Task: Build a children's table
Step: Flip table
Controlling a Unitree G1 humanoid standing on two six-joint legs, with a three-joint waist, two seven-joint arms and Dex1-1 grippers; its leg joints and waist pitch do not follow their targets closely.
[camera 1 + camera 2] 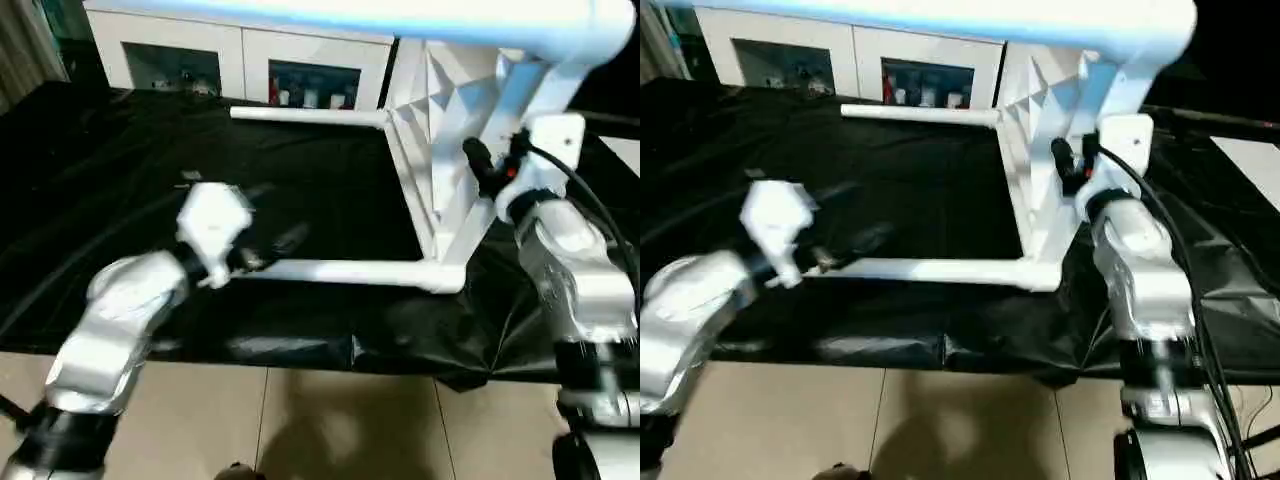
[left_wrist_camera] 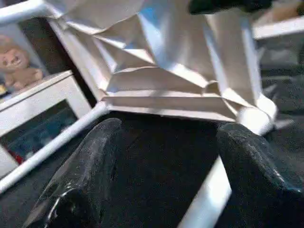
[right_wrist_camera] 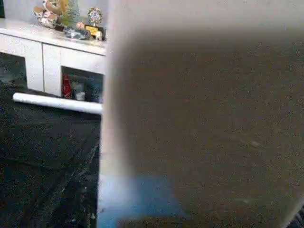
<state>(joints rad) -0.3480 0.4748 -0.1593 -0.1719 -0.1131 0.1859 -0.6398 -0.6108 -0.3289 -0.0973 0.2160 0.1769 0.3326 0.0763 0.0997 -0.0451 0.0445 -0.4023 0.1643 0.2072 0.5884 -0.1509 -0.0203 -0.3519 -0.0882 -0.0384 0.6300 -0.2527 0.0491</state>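
Note:
The children's table top [image 1: 440, 110] stands on its edge on a black sheet, its ribbed underside facing left. Four white legs are plugged into its corners: two far ones [image 1: 300, 115], a near low one [image 1: 350, 271] and a high one [image 1: 400, 15] close under my head. My left gripper [image 1: 272, 245] is open just above the near low leg's free end, and that leg [image 2: 204, 204] shows between its fingers [image 2: 85, 171]. My right gripper [image 1: 495, 160] is shut on the top's near rim [image 1: 480, 190], whose white surface [image 3: 199, 118] lies right in front of the wrist.
A black sheet [image 1: 150, 170] covers the work surface, and its front edge borders a tiled floor [image 1: 300, 420]. A white cabinet [image 1: 240, 55] with glass-fronted compartments stands behind. A teddy bear [image 2: 19, 66] sits on top of it.

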